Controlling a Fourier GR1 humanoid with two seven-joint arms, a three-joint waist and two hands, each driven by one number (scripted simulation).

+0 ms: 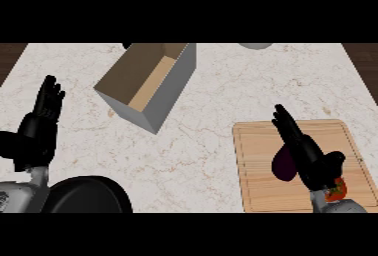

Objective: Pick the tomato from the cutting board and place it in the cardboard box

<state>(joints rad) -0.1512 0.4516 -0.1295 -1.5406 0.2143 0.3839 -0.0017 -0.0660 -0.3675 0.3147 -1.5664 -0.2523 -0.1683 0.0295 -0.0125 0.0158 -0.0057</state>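
Marble surface (221,150) is carrying everything. At far left, the left hand (40,117) is resting open, fingers up, holding nothing. Next, the box (148,85) is lying tilted with its opening upward, likely to receive the drop. Rightward, the board (258,150) is bearing a dark purple thing (283,162). Over it, the right hand (303,145) is hovering, fingers straight and apart, grasping nothing. The tomato (337,190) is peeking out beneath its wrist, on the board.
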